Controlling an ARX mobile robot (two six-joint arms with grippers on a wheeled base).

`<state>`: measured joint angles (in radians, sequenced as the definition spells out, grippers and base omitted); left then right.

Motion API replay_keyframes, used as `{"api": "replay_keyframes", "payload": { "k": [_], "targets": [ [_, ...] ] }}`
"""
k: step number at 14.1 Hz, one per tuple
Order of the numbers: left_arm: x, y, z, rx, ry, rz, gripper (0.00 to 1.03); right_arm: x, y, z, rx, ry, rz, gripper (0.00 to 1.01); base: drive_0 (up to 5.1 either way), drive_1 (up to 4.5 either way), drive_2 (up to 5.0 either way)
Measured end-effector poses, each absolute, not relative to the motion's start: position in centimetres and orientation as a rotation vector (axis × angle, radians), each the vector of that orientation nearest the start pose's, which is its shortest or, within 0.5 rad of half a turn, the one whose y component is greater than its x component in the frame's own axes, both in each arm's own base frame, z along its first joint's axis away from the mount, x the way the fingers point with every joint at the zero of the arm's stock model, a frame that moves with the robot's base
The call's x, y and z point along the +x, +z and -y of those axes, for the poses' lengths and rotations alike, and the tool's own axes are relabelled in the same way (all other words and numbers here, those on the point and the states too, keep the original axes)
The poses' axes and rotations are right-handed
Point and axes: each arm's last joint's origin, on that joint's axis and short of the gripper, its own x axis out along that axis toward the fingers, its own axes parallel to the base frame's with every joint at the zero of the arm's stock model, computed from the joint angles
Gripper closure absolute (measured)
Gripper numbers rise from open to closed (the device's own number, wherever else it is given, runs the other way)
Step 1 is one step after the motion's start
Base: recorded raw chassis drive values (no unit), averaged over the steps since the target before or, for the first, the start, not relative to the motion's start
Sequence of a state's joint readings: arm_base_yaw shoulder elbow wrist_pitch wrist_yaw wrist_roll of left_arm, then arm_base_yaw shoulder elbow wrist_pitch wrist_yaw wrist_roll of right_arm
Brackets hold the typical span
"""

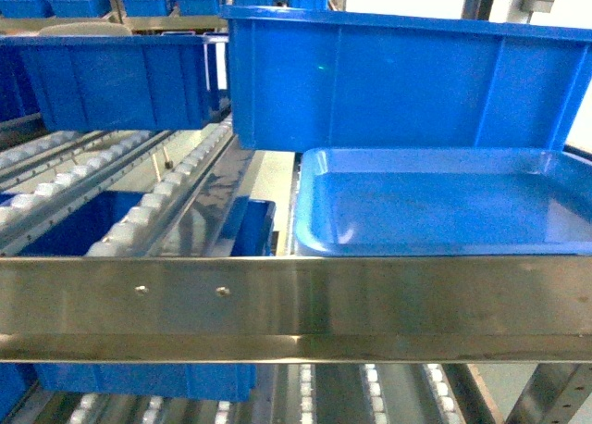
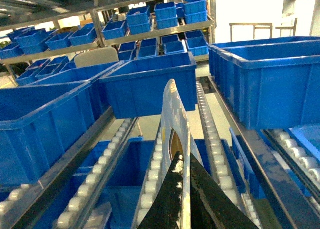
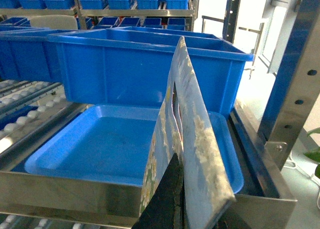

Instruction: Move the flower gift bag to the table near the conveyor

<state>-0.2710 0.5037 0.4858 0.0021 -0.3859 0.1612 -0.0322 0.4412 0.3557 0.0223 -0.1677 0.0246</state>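
The flower gift bag (image 3: 189,114), flat, blue with white blossoms and a slot handle, stands upright in front of the blue tray. My right gripper (image 3: 180,164) is shut on its lower edge; one black finger (image 3: 170,194) shows and the other is hidden behind the panel. In the left wrist view my left gripper (image 2: 184,155) is shut on a thin pale bag edge (image 2: 172,106) with an oval handle hole, above the conveyor (image 2: 202,119) rollers. I cannot tell whether both hold one bag. The head view shows the conveyor (image 1: 176,174) but no bag or grippers. The table is out of view.
A shallow blue tray (image 1: 444,202) lies on the rack, a large blue bin (image 1: 398,81) behind it. A steel crossbeam (image 1: 296,304) spans the front. More blue bins (image 2: 150,84) sit on the roller lanes and the shelves behind. A steel upright (image 3: 295,89) stands at the right.
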Motion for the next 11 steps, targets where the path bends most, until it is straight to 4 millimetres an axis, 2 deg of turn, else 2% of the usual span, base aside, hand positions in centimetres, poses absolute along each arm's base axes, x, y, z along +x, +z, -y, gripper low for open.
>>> {"api": "replay_keyframes", "payload": {
  "k": [2,11],
  "targets": [
    [12.75,28.49,2.40,0.166,0.116,-0.025,1.01,12.61,24.95,-0.08,0.030,0.135,-0.060,0.99,0.0,0.00,0.0],
    [12.74,28.51,2.40,0.166,0.116,-0.024,1.01,12.60,24.95,-0.08,0.030,0.135,-0.060,0.99,-4.7,0.86,3.9]
  ]
}}
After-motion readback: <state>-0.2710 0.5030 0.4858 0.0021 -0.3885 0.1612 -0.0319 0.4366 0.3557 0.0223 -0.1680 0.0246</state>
